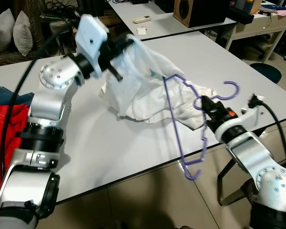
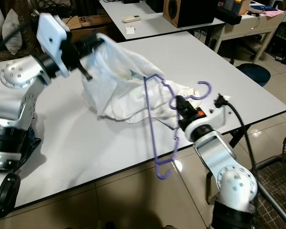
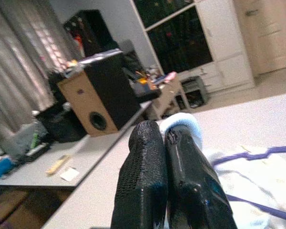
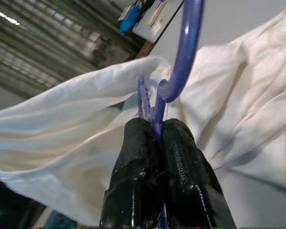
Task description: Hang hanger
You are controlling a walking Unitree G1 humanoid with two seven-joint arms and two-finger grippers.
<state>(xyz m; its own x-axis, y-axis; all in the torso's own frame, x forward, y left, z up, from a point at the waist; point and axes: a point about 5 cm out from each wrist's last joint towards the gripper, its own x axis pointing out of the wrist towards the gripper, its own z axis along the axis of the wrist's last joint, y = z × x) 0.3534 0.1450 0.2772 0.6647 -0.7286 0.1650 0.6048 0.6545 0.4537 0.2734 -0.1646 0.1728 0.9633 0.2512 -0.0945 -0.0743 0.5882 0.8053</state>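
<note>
A purple hanger (image 1: pixel 173 121) hangs tilted over the front edge of the white table (image 1: pixel 114 152), its hook (image 1: pixel 232 90) pointing right. My right gripper (image 1: pixel 203 102) is shut on the hanger's neck (image 4: pixel 181 71) just below the hook. One end of the hanger reaches into a white garment (image 1: pixel 148 90) heaped on the table. My left gripper (image 1: pixel 120 45) is shut on an upper edge of that garment and holds it lifted above the table. In the left wrist view a pale cloth edge (image 3: pixel 183 125) pokes out between the closed fingers (image 3: pixel 148 162).
A red cloth (image 1: pixel 5 138) and a blue cloth (image 1: pixel 9 95) lie at the table's left end. Behind stands a second table with a remote (image 1: pixel 143 19) and a wooden speaker (image 1: pixel 200 12). A dark stool (image 1: pixel 267 71) sits to the right, on the tiled floor.
</note>
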